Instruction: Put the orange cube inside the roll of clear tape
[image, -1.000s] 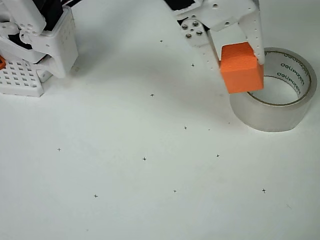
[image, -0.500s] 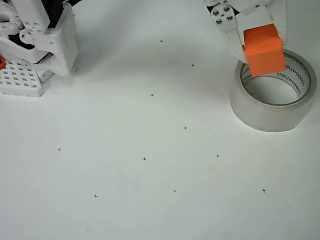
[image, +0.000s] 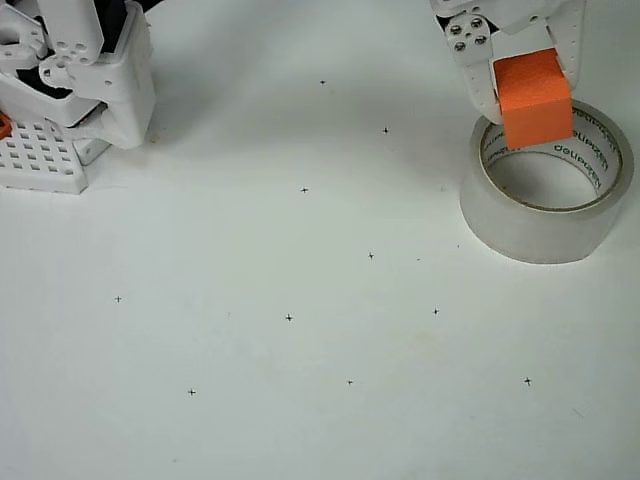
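Observation:
In the overhead view the orange cube (image: 534, 98) is held between the two white fingers of my gripper (image: 530, 92), which is shut on it at the top right. The cube hangs over the far rim of the roll of clear tape (image: 545, 215), a greyish-clear ring with a beige printed core lying flat on the white table. The cube covers part of the roll's far edge and overlaps the top of its hole.
The arm's white base (image: 85, 70) and a white perforated block (image: 45, 158) stand at the top left. The white table (image: 300, 350) carries small black cross marks across its middle and front.
The gripper has carried the cube right and toward the top of the picture, from the roll's left rim to over its far rim. The roll has not moved.

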